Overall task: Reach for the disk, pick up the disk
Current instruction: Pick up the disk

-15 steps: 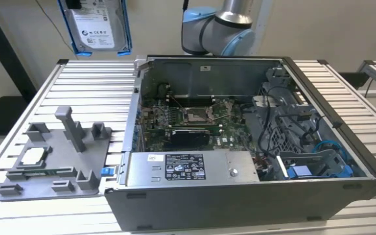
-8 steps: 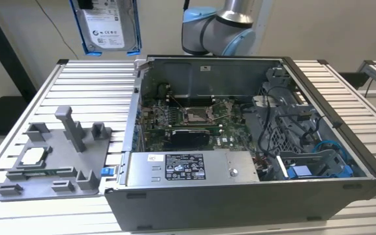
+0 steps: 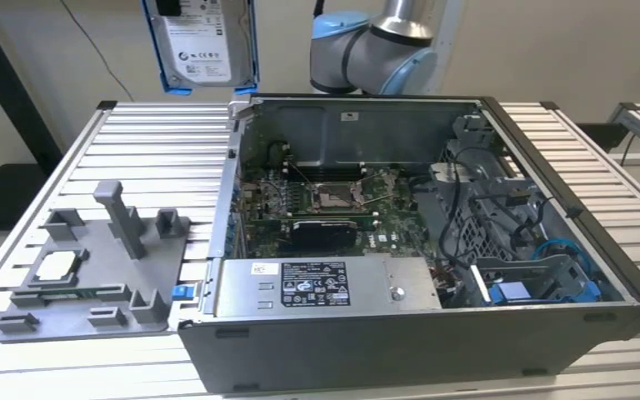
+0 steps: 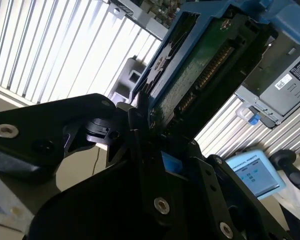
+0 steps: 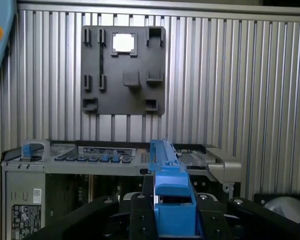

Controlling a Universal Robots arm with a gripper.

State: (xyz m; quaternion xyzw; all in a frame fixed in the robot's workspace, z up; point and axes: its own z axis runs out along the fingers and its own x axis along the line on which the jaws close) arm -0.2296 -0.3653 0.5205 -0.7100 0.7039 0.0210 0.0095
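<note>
Black jointed links of the hand (image 5: 172, 215) are sitting nearest the lens in both wrist views, and its fingers (image 4: 138, 132) are pinching the rectangular silver-grey metal disk (image 3: 201, 42), which is carrying a white printed label and blue plastic rails along its sides. In the second wrist view the disk is turning its green circuit-board face to the camera, with one blue rail running along the edge. In the first wrist view it is showing edge-on, a blue rail rising from between the fingers.

In the exterior view the disk is hanging upright in the air, clear of everything, well above the ribbed aluminium surface (image 3: 142, 158) and towards the exterior view's left of the light-blue and grey robot arm (image 3: 376, 50).

An open dark grey computer case (image 3: 409, 350) is lying on the surface with its side panel off, exposing a green motherboard (image 3: 320, 200). A grey power supply box with a black-and-white label (image 3: 314, 287) is sitting inside along the case's near wall.

Just beside the case, on the exterior view's left, a flat grey plastic fixture plate (image 3: 147, 279) with raised pockets is lying on the surface. A small square silver chip (image 3: 56, 265) is resting in one of those pockets.

A handheld pendant with a pale blue screen (image 4: 255, 175) is showing past the hand in the second wrist view.
</note>
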